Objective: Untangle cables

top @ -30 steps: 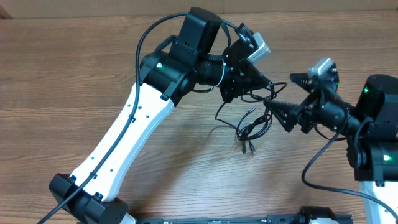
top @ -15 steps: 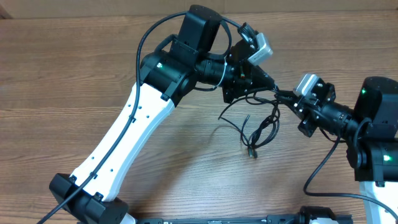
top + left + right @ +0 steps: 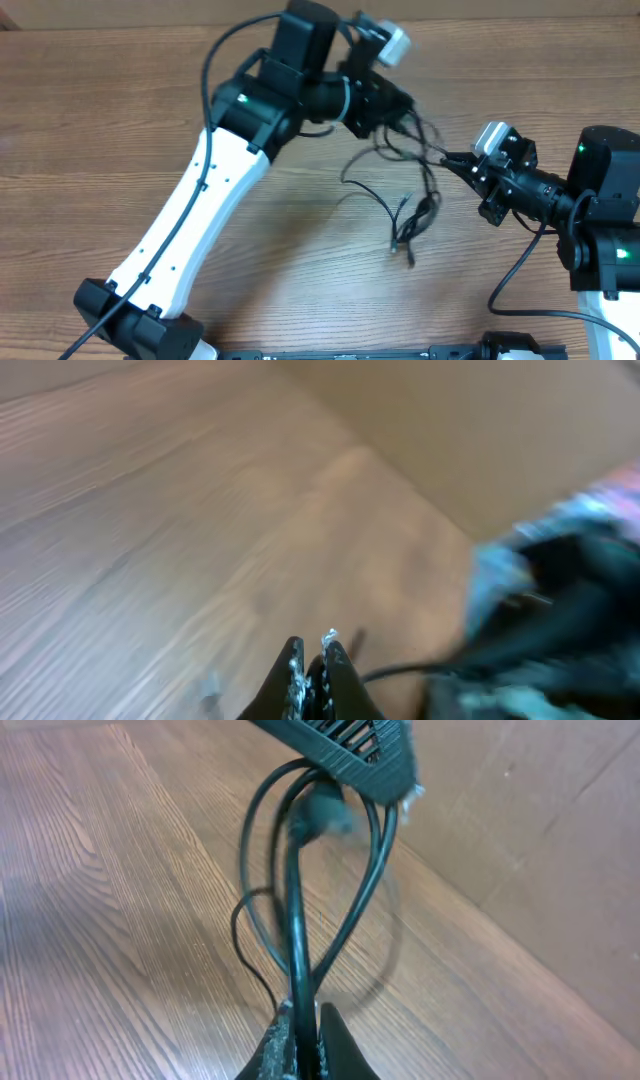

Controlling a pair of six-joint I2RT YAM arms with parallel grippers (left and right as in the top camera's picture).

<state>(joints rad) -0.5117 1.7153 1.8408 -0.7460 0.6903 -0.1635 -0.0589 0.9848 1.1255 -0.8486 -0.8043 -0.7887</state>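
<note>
Left gripper [image 3: 405, 103] now sits farther toward 11 o'clock, fingers pressed together on the cables [image 3: 418, 218]. Right gripper [image 3: 447, 158] pinches them at 3 o'clock.

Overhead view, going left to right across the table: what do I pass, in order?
White link of the left arm → cables hanging in a tangle → right gripper, pinching a strand → right wrist camera → black body of the right arm.
</note>
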